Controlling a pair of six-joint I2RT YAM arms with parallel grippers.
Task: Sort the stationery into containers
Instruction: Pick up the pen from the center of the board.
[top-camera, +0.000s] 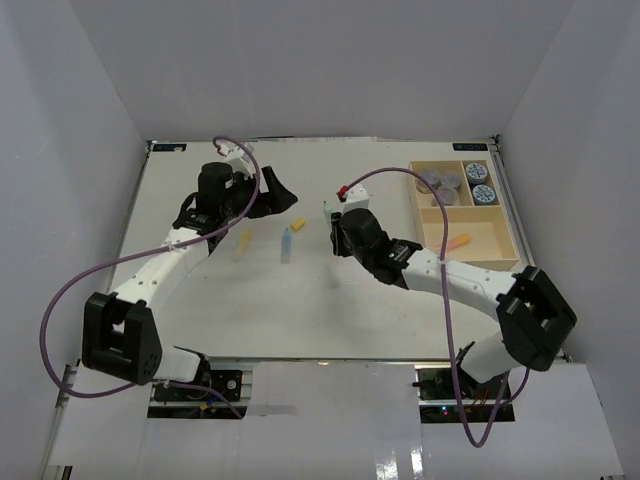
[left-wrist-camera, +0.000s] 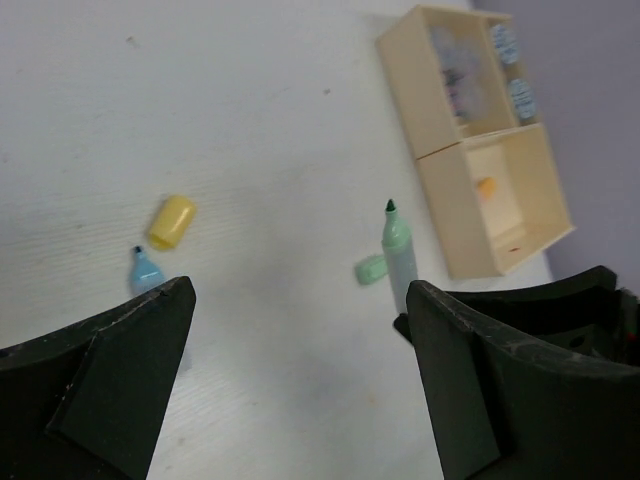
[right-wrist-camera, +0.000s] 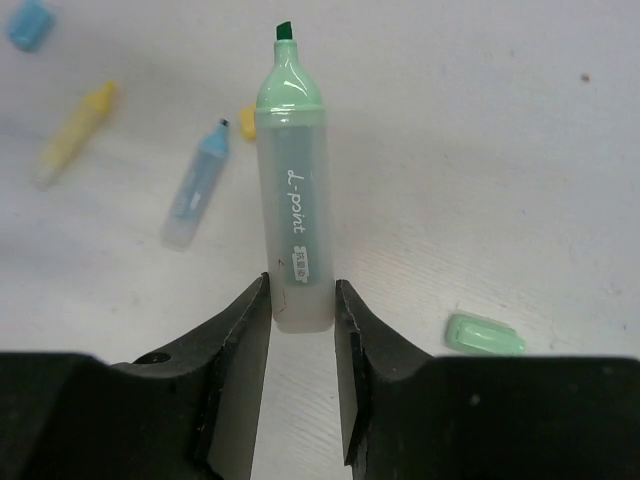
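While the overhead view shows my right gripper (top-camera: 336, 213) mid-surface, left of the wooden tray (top-camera: 497, 252), the carry should run straight right to its larger section. In the left wrist view my left gripper (left-wrist-camera: 300, 370) hangs jaws wide apart, empty. In the right wrist view my jaws are clamped on the uncapped green marker (right-wrist-camera: 291, 190) near its tail, so I'd move slowly to stop it pivoting; its green cap (right-wrist-camera: 484, 335) lies beside.

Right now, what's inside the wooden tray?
The wooden tray holds grey rolls, two blue-and-white patterned rolls and an orange marker. Anything beneath the rolls is hidden.
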